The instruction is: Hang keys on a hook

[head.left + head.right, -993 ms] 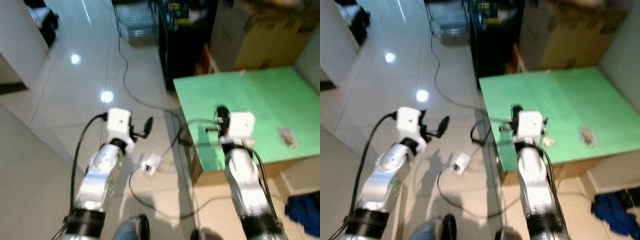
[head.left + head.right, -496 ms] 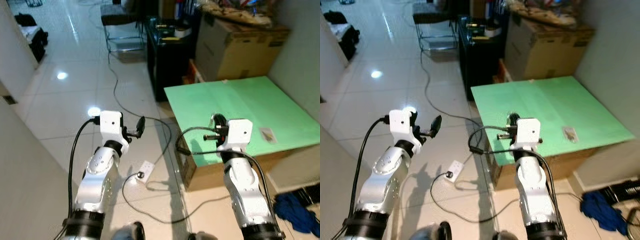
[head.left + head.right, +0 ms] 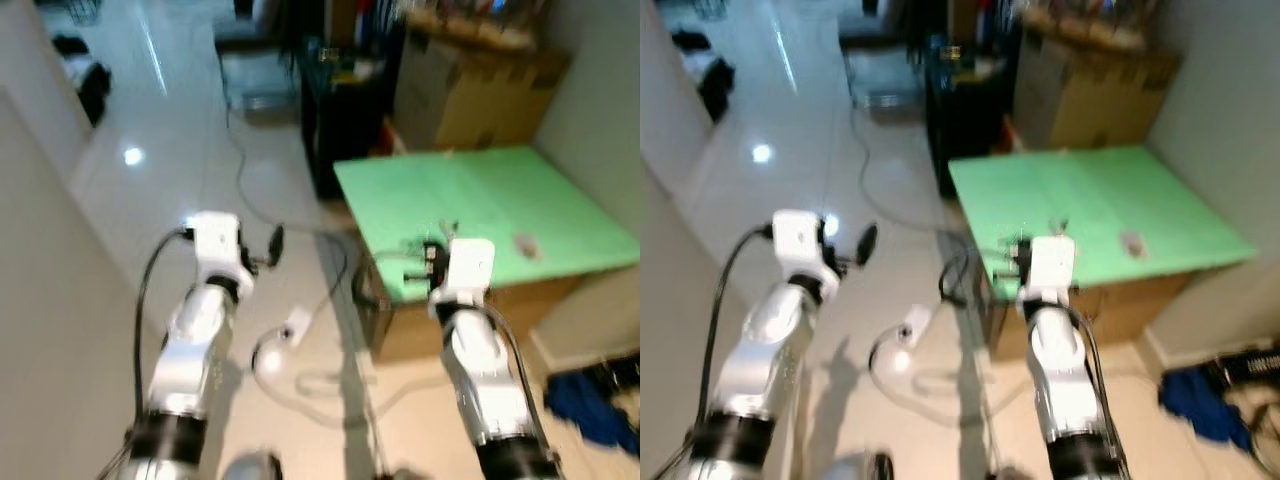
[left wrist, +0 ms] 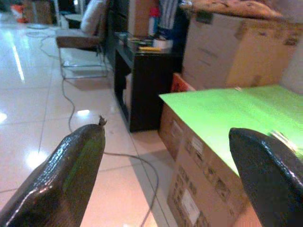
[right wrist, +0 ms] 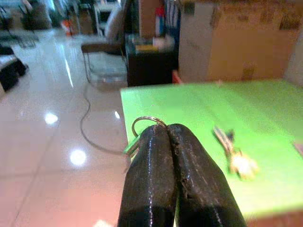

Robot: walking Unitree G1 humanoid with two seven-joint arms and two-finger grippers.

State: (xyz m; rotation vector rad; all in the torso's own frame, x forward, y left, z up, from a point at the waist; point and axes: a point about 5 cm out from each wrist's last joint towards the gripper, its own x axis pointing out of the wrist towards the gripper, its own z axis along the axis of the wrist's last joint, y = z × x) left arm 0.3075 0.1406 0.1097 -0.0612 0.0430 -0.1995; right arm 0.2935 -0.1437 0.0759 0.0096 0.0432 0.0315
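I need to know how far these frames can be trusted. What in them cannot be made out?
- Head views are motion-blurred: the small thing on the green board is unreadable there.
- Right wrist view: right gripper fingers cover most of the key ring.
- Keys lying on the board are too blurred to count.
- No hook can be identified.

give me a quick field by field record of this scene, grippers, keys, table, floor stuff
left gripper: open, held over the floor to the left of the table, holding nothing
right gripper: fingers pressed shut at the table's near left corner, a metal key ring at their tips
keys: a second small bunch lying flat on the table, apart from the gripper
table: green top on a cardboard base
floor: glossy white tiles, a white power strip and cable by the table
hook: none visible
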